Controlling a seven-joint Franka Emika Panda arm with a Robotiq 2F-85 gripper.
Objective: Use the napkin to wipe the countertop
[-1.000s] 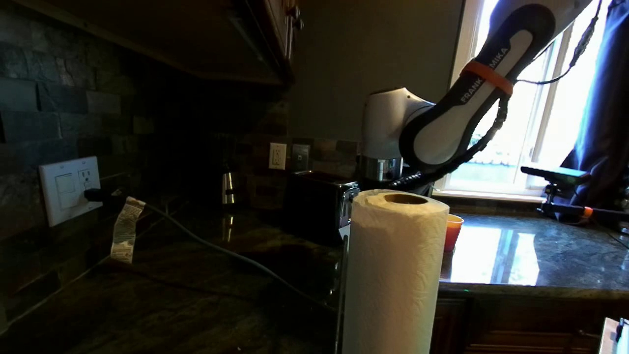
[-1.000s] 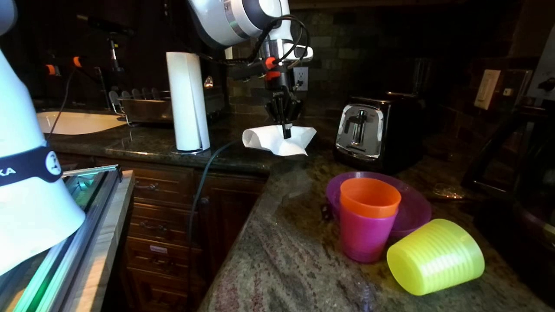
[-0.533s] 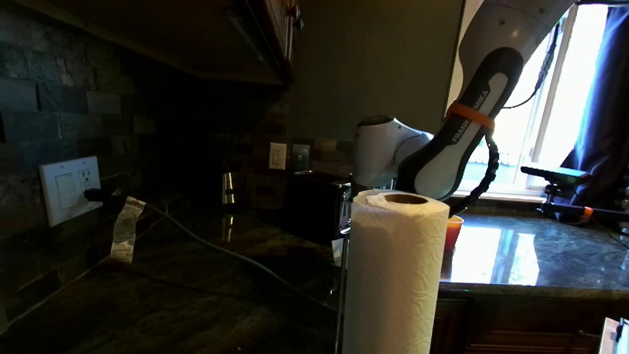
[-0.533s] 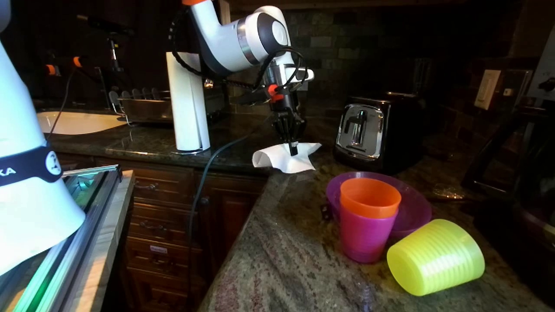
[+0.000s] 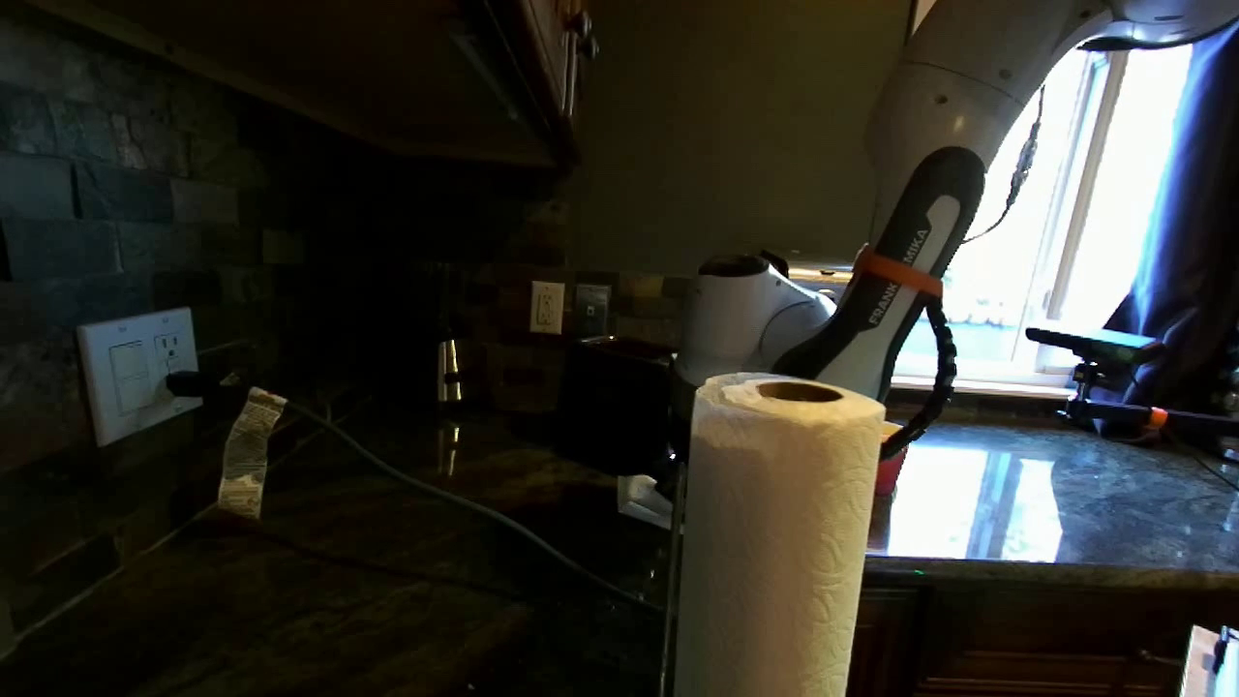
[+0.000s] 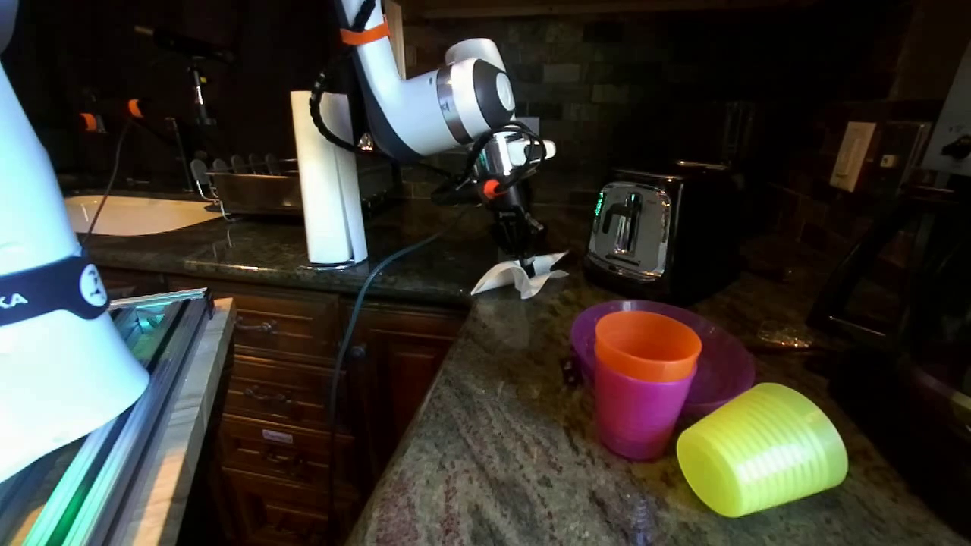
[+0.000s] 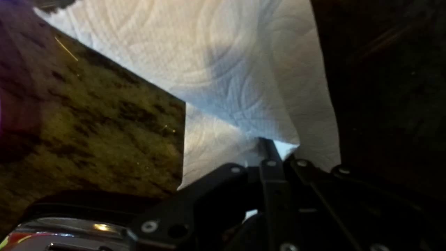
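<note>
The napkin, a white sheet of paper towel, is folded and bent around my fingertips. It also shows in an exterior view, partly behind the paper towel roll, and fills the upper middle of the wrist view. My gripper points down, tilted, and is shut on the napkin; in the wrist view its fingers are together with paper around the tips. The napkin's lower edges are at or just above the dark stone countertop; full contact cannot be told.
A toaster stands close beside the gripper. A purple bowl, a pink cup with an orange cup in it, and a yellow cup on its side are nearer. A paper towel roll and a cord are nearby.
My gripper has come down with the napkin to countertop height, shifted slightly toward the toaster and tilted. The napkin's edges now bend upward and crumple. The cups, bowl and toaster have not moved.
</note>
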